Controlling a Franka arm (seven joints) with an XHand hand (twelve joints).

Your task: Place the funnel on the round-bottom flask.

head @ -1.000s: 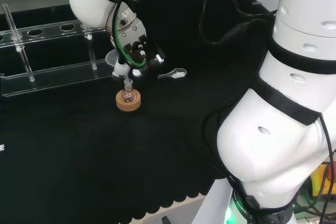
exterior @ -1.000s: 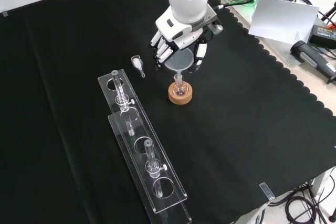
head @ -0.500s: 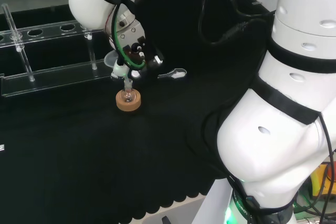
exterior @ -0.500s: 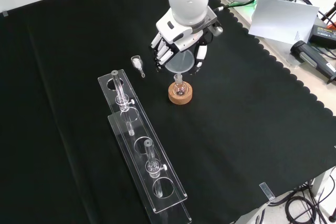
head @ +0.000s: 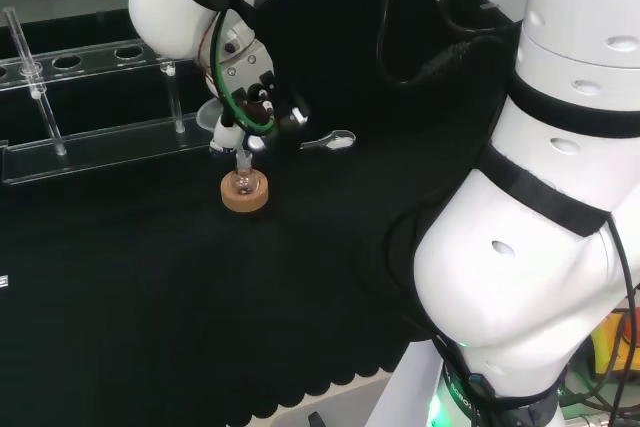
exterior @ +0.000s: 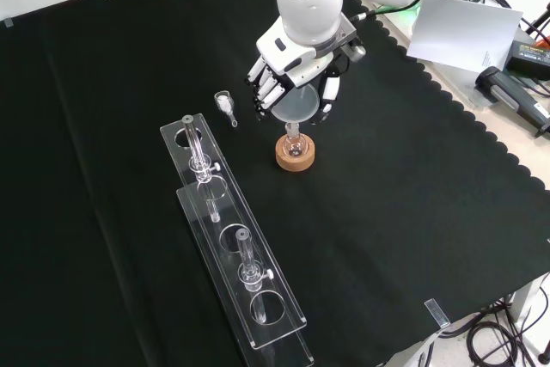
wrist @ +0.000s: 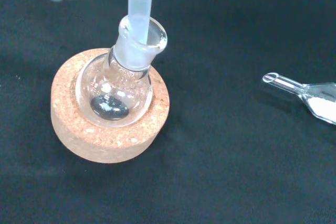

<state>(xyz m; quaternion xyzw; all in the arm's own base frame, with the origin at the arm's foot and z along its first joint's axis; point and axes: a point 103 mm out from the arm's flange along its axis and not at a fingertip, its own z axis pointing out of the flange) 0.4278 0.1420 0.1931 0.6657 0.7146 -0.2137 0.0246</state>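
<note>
Held in the hand's (exterior: 296,66) curled fingers, the translucent funnel (exterior: 296,107) has its stem inside the neck of the clear round-bottom flask (wrist: 118,88) below, its cone partly hidden.

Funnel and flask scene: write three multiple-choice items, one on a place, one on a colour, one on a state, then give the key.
1. Where does the round-bottom flask stand?
A. in the clear rack
B. on the cork ring
C. bare on the cloth

2. What colour is the cloth?
A. black
B. white
C. green

3. How is the funnel now?
A. lying on the cloth
B. standing in the rack
C. held by the hand, stem in the flask's neck

Key: 1 B, the wrist view shows the bulb seated in the ring. 2 A, seen in the front view. 3 C, fingers curl round the cone and the wrist view shows the stem inside the neck.
</note>
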